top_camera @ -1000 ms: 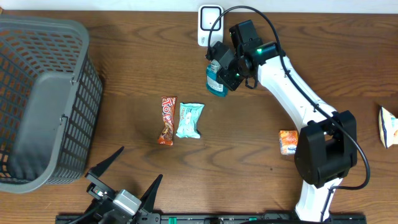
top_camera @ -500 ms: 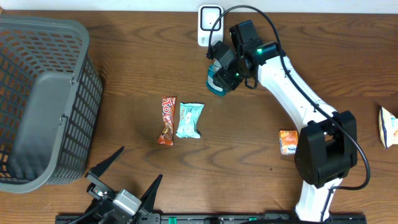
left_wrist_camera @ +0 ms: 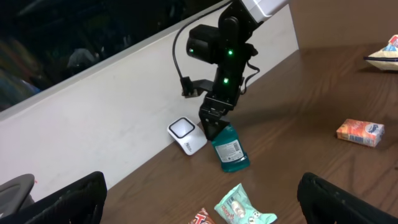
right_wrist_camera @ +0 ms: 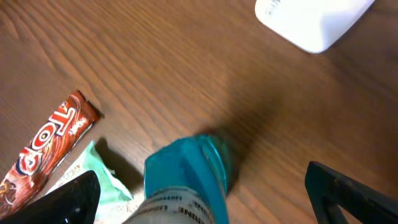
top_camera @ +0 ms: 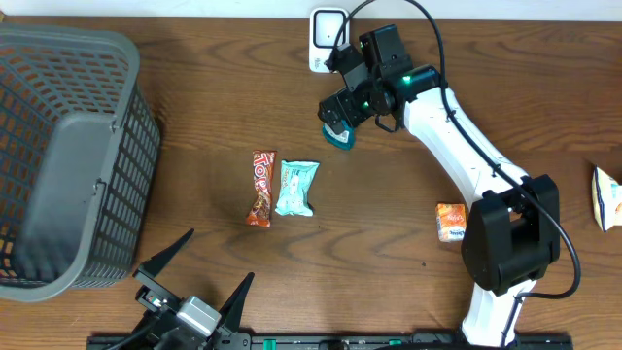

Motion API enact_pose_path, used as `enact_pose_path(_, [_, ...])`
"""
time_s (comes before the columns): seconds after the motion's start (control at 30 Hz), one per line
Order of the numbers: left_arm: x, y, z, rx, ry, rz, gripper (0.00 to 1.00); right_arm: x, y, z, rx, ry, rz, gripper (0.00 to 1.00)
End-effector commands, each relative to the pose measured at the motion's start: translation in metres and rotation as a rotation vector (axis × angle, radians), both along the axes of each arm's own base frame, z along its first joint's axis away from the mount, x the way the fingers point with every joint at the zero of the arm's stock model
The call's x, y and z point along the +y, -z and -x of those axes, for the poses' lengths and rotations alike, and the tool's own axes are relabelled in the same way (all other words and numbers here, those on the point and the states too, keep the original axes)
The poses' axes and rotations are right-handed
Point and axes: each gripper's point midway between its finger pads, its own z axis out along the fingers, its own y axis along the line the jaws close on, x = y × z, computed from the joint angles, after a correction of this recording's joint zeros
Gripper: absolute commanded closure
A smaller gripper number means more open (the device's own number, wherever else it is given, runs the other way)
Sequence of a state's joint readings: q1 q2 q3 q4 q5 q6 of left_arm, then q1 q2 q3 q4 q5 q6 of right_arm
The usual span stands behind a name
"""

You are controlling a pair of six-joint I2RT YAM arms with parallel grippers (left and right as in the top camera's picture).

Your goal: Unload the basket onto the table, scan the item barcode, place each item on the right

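scan step seems at set-down: teal bottle [top_camera: 337, 135] rests just in front of scanner [top_camera: 328, 39], free between right gripper [left_wrist_camera: 212, 124] jaws, spread wide. left gripper [top_camera: 216, 259] jaws apart too. next likely: lift clear without nudging it.

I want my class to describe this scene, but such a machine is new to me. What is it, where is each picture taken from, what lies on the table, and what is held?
These are two robot arms at a wooden table. One picture looks down from overhead; the other two come from a camera on each wrist. The right end effector hangs open over a teal bottle, which rests on the table near the white scanner; nothing is gripped. The left end effector is open and empty. Also on the table: a grey basket, a chocolate bar, a mint-green packet, an orange packet and a white packet at the right edge.
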State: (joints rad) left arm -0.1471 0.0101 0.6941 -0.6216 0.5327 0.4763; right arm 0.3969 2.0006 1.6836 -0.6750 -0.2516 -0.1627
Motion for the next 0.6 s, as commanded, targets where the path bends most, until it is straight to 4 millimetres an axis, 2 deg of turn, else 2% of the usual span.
enact_pose_path(0.0, [0.0, -0.001, 0.001, -0.015, -0.001, -0.007, 0.02, 0.007, -0.013, 0.0, -0.041, -0.026, -0.008, 0.01])
enact_pose_path(0.2, [0.0, -0.001, 0.001, -0.015, -0.001, -0.007, 0.02, 0.0, 0.006, -0.005, -0.046, 0.01, 0.075, 0.01])
enact_pose_path(0.33, [0.0, -0.001, 0.001, -0.015, -0.001, -0.007, 0.02, 0.005, 0.013, -0.005, -0.078, 0.035, 0.117, 0.01])
enact_pose_path(0.43, [0.0, -0.001, 0.001, -0.015, -0.001, -0.007, 0.02, -0.009, 0.017, -0.007, -0.083, 0.149, 0.188, 0.01])
enact_pose_path(0.5, [0.0, -0.001, 0.001, -0.015, -0.001, -0.007, 0.02, -0.016, 0.009, 0.002, -0.066, 0.178, 0.208, 0.01])
enact_pose_path(0.57, [0.0, -0.001, 0.001, -0.015, -0.001, -0.007, 0.02, -0.019, -0.023, 0.007, -0.106, 0.195, 0.172, 0.01])
